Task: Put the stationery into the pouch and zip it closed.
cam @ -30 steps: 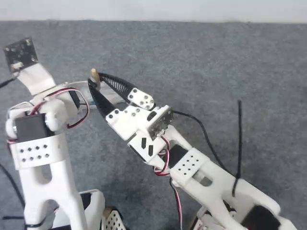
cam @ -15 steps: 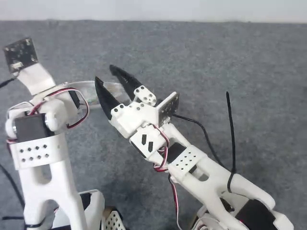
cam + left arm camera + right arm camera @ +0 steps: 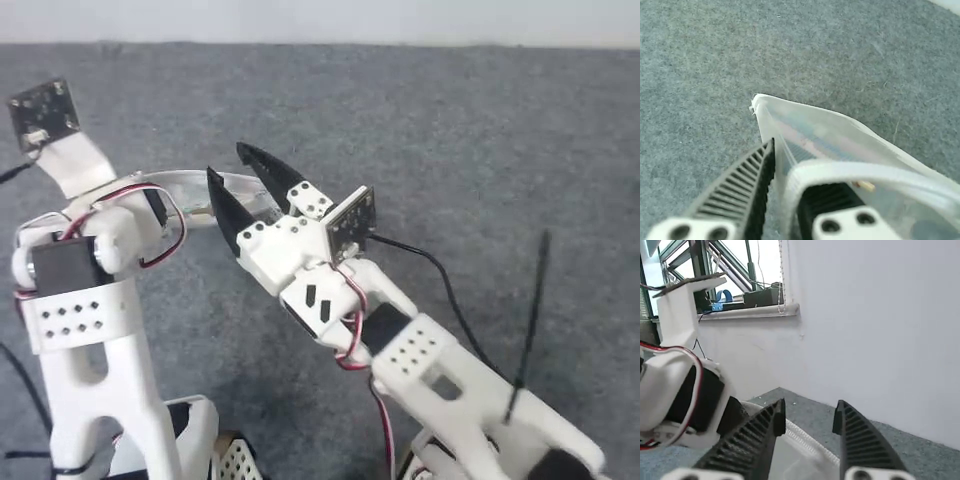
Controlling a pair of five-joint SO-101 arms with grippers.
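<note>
Pouch (image 3: 190, 183) at 10 o'clock in high view, clear, at left arm's tip; right gripper (image 3: 228, 165) just beside it, fingers spread wide, empty. Left wrist view: left gripper (image 3: 785, 170) pinched on pouch rim, stationery (image 3: 812, 145) inside. Right wrist view: fingers apart over white zip edge (image 3: 807, 444). Judged: filling done, zipping left.

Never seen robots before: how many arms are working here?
2. The left arm holds the pouch; the right arm is beside it, fingers open by the pouch.
</note>
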